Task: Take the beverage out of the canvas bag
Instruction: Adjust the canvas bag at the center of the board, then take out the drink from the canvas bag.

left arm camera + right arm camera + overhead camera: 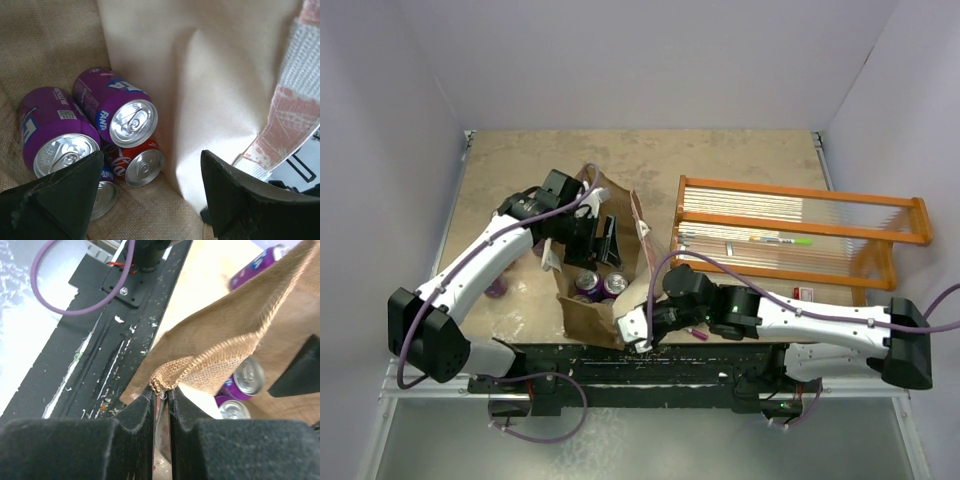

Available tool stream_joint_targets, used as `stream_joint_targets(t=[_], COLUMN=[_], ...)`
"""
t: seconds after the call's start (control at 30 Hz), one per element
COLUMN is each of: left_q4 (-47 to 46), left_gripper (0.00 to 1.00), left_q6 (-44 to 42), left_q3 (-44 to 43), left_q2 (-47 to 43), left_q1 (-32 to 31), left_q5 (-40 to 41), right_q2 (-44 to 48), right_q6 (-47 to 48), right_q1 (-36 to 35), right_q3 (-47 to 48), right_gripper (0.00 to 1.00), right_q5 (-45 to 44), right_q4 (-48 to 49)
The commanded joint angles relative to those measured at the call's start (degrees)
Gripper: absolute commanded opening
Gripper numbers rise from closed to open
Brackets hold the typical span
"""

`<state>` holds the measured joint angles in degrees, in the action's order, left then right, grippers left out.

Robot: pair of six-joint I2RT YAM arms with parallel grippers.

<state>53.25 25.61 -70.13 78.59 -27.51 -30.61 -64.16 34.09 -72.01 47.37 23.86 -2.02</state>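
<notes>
The tan canvas bag stands open between the arms, with several cans inside. In the left wrist view two purple Fanta cans lie beside a red Coca-Cola can; another can is partly hidden behind my finger. My left gripper is open and empty in the bag's mouth, above the cans. My right gripper is shut on the bag's frayed near rim and holds it. A white handle hangs at the right.
The orange wooden-framed rack stands to the right of the bag, with pens lying in it. A purple can lies on the table outside the bag, under the left arm. The black base rail runs along the near edge.
</notes>
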Motion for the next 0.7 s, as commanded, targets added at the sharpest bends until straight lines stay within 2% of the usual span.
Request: stream_joint_targets(t=[0.0, 0.2, 0.4, 0.67], left_q4=[-1.0, -1.0, -1.5, -4.4], left_gripper=[0.80, 0.75, 0.69, 0.65], left_q6=[-3.8, -6.5, -6.6, -4.9], left_q3=[0.8, 0.1, -0.2, 1.5], left_q2=[0.3, 2.1, 2.2, 4.2], left_q1=[-0.5, -4.1, -8.1, -11.0], left_q5=[2.5, 7.9, 13.0, 13.9], right_q2=[-3.6, -6.2, -5.0, -1.1], right_q6=[-1.3, 1.5, 1.4, 1.7], right_q1=[-0.9, -0.9, -0.9, -0.9], right_q3=[-4.8, -7.0, -8.3, -6.1], right_gripper=[0.12, 0.08, 0.01, 0.00], right_q5=[4.8, 2.6, 2.3, 3.4], right_q4=[1.2, -0.3, -1.5, -8.8])
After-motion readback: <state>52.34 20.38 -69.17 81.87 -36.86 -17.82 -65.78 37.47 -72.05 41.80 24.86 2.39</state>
